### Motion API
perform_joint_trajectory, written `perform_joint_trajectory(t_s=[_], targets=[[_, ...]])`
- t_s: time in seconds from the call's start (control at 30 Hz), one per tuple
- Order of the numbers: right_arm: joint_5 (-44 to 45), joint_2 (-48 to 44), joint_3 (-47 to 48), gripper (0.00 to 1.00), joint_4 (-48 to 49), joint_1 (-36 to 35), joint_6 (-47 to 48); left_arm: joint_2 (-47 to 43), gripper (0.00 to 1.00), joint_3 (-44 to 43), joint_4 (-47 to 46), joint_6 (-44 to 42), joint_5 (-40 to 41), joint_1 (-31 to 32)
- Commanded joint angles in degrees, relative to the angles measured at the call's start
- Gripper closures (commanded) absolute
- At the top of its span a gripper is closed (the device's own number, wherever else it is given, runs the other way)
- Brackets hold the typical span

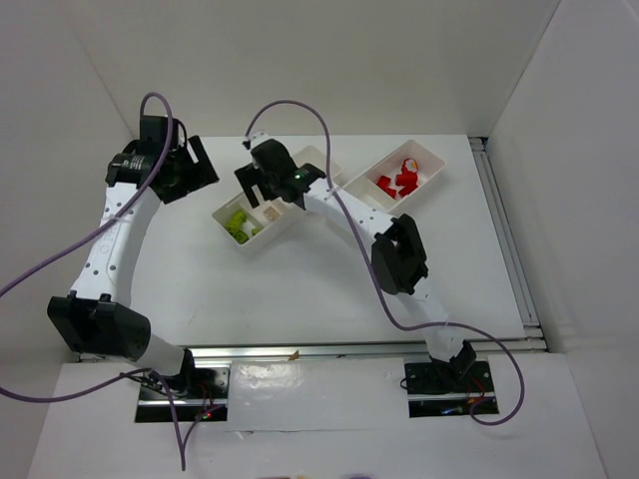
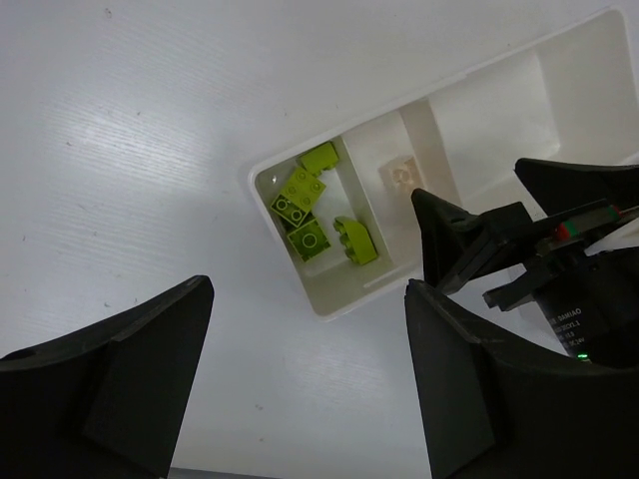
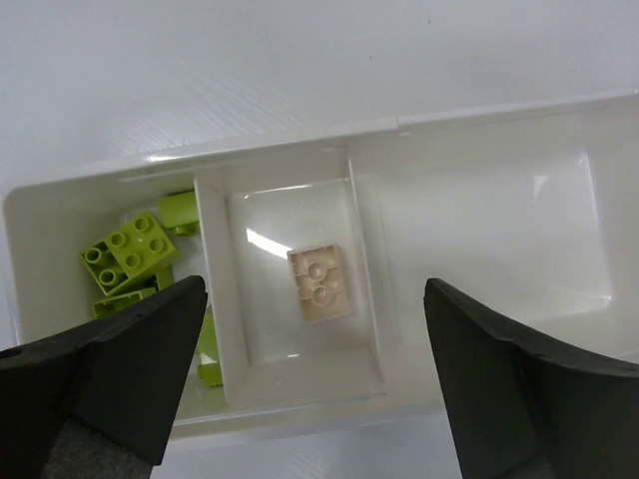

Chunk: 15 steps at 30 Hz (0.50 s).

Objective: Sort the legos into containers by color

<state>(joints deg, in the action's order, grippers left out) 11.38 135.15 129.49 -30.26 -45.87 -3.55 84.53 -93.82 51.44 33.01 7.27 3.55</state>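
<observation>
Two white trays lie at the back of the table. The left tray [image 1: 292, 226] holds several lime green legos [image 1: 238, 225] in its end compartment and one pale beige lego [image 3: 319, 282], lying studs down, in the compartment beside it. The right tray [image 1: 432, 180] holds red legos [image 1: 397, 182]. My right gripper [image 3: 315, 319] hangs open straight above the beige lego, with nothing between its fingers. My left gripper [image 2: 308, 329] stands open over bare table just left of the left tray [image 2: 300, 291], also holding nothing. The left wrist view also shows the lime legos [image 2: 315, 225].
White walls close in the table at the back and both sides. The right arm [image 1: 399, 254] reaches diagonally across the middle of the table to the left tray. A metal rail [image 1: 509, 239] runs along the right edge.
</observation>
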Motion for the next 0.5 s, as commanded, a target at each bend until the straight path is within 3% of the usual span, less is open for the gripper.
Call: perform_joint_trajectory(t_s=[0.0,0.1,0.23,0.47], targets=[[2.8,-5.7,0.3,0.00,2.6,0.0,0.2,-1.8,0.11,-1.1,-0.4,-0.9,-0.6,-0.3],[10.0,-12.2,-2.7,0.00,0.7,1.0,-0.3,-1.3,0.11,-1.7,0.2,-0.9,-1.7,-0.3],[23.2,-28.3,-18.2,0.00,-0.9,4.5,-5.0,-1.3,0.11,-2.2,0.2,-1.5,-1.7,-0.3],[27.2,-50.4,-42.2,0.00,-10.6,21.8,-18.1,0.0,0.11,-2.2,-0.8,-2.0,-5.1,-1.3]])
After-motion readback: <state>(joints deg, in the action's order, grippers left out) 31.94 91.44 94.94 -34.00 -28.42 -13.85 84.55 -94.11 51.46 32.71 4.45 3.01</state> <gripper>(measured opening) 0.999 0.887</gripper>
